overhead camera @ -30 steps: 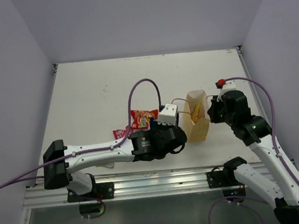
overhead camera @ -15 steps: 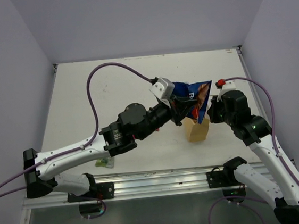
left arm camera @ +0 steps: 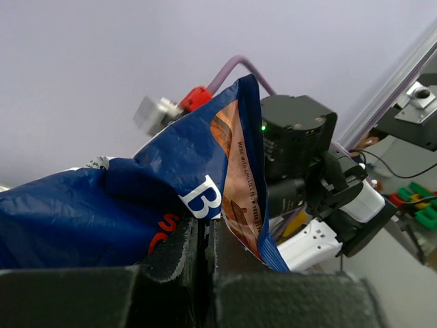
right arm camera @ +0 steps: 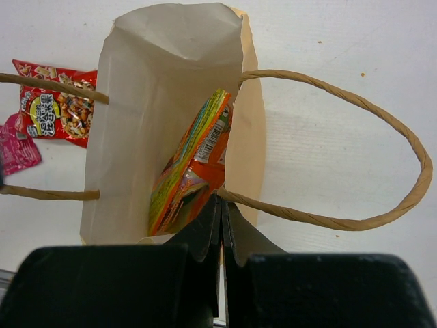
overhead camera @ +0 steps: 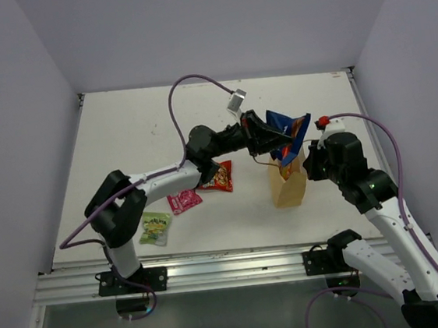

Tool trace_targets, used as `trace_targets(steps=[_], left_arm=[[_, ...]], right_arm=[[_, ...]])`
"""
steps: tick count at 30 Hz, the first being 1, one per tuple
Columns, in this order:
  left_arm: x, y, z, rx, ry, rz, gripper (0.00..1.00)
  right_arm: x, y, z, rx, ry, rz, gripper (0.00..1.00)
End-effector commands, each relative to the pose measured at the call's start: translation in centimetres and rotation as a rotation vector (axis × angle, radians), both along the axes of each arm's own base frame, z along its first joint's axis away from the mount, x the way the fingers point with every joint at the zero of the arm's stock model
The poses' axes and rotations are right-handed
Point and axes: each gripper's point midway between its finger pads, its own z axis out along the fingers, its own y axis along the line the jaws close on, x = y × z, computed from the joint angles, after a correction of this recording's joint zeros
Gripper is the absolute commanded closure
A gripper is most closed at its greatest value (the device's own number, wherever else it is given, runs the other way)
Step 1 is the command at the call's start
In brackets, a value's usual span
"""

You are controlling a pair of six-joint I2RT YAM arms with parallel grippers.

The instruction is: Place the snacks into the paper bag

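Observation:
My left gripper [overhead camera: 267, 137] is shut on a large blue crisp bag [overhead camera: 288, 132], which hangs in the air just above the mouth of the tan paper bag [overhead camera: 291, 190]. In the left wrist view the blue bag [left arm camera: 136, 198] is pinched between the fingers of this gripper [left arm camera: 205, 236]. My right gripper [right arm camera: 220, 208] is shut on the right rim of the paper bag [right arm camera: 157, 102], where a handle [right arm camera: 355, 123] joins it. An orange packet [right arm camera: 191, 171] stands inside. Red [overhead camera: 219, 177], pink [overhead camera: 184, 201] and green [overhead camera: 155, 227] packets lie on the table.
The white table [overhead camera: 138, 141] has purple walls on three sides and a metal rail [overhead camera: 214, 270] along its near edge. The left arm stretches across the middle, over the red packet [right arm camera: 54, 102] and the pink one [right arm camera: 17, 147].
The left arm has risen from low beside the paper bag, carrying the blue crisp bag up and over the bag's mouth. Red, pink and green packets are now uncovered. The right arm has not moved.

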Motion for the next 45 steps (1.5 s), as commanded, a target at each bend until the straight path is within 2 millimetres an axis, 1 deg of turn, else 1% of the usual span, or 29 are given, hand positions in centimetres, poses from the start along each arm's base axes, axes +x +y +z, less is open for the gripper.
trace_targets(steps=[1, 5, 7, 8, 10, 13, 16, 19, 22, 23, 24, 26, 27, 30, 32, 33, 35, 38, 42, 44, 45], left_arm=[[-3.4, 2.6, 4.2, -0.190, -0.068, -0.156, 1.00], [-2.3, 2.3, 2.3, -0.151, -0.013, -0.100, 1.00], [-2.1, 2.1, 1.7, -0.139, 0.009, -0.104, 1.00], [-1.8, 1.7, 0.9, -0.133, 0.022, -0.108, 1.00], [-1.4, 1.4, 0.1, -0.148, 0.054, -0.127, 1.00], [-1.0, 1.2, -0.1, -0.185, 0.095, -0.148, 1.00], [0.0, 0.7, -1.4, -0.196, 0.146, -0.122, 1.00], [0.5, 0.7, -2.2, -0.211, 0.180, -0.101, 1.00], [1.0, 0.6, -1.7, -0.245, 0.185, -0.100, 1.00], [1.1, 0.4, -1.4, -0.252, 0.183, -0.102, 1.00], [1.3, 0.2, -0.7, -0.268, 0.172, -0.104, 1.00], [1.7, -0.2, -0.4, -0.275, 0.178, -0.097, 1.00], [1.8, -0.3, 0.2, -0.284, 0.172, -0.097, 1.00], [2.3, -0.7, -0.7, -0.275, 0.210, -0.071, 1.00], [2.2, -0.7, -1.2, -0.270, 0.228, -0.058, 1.00], [2.4, -0.5, -2.1, -0.259, 0.249, -0.036, 1.00], [2.1, -0.2, -2.1, -0.256, 0.260, -0.020, 1.00], [1.8, -0.1, -3.1, -0.220, 0.280, 0.001, 1.00], [1.0, -0.5, -3.7, -0.187, 0.279, 0.012, 1.00], [0.7, -0.8, -3.6, -0.184, 0.275, 0.004, 1.00], [0.7, -1.0, -3.5, -0.174, 0.269, 0.002, 0.97]], right_arm=[[0.0, 0.1, 0.0, -0.008, -0.004, 0.015, 1.00], [0.0, 0.1, 0.0, -0.008, -0.002, 0.015, 1.00], [0.0, 0.1, -0.1, -0.009, 0.001, 0.017, 1.00], [0.0, 0.2, -0.1, -0.009, 0.002, 0.019, 1.00], [0.0, 0.1, -0.1, -0.009, 0.001, 0.016, 1.00], [0.0, 0.0, -0.1, -0.009, 0.000, 0.012, 1.00], [0.0, 0.0, -0.2, -0.010, 0.002, 0.012, 1.00], [0.0, 0.1, -0.2, -0.009, 0.004, 0.013, 1.00], [0.0, 0.1, -0.3, -0.011, 0.005, 0.015, 1.00], [0.0, 0.2, -0.3, -0.008, 0.006, 0.017, 1.00], [0.0, 0.1, -0.3, -0.010, 0.007, 0.016, 1.00], [0.0, 0.1, -0.4, -0.009, 0.007, 0.016, 1.00], [0.0, 0.1, -0.3, -0.010, 0.005, 0.013, 1.00], [0.0, 0.1, -0.3, -0.010, 0.002, 0.013, 1.00], [0.0, 0.1, -0.3, -0.008, 0.001, 0.014, 1.00], [0.0, 0.1, -0.3, -0.010, 0.002, 0.013, 1.00], [-0.1, 0.1, -0.3, -0.009, 0.002, 0.014, 1.00], [-0.1, 0.1, -0.2, -0.006, -0.002, 0.016, 1.00], [-0.1, 0.1, -0.2, -0.006, -0.003, 0.016, 1.00], [-0.1, 0.0, -0.2, -0.006, -0.002, 0.012, 1.00], [-0.1, 0.1, -0.3, -0.006, 0.000, 0.015, 1.00]])
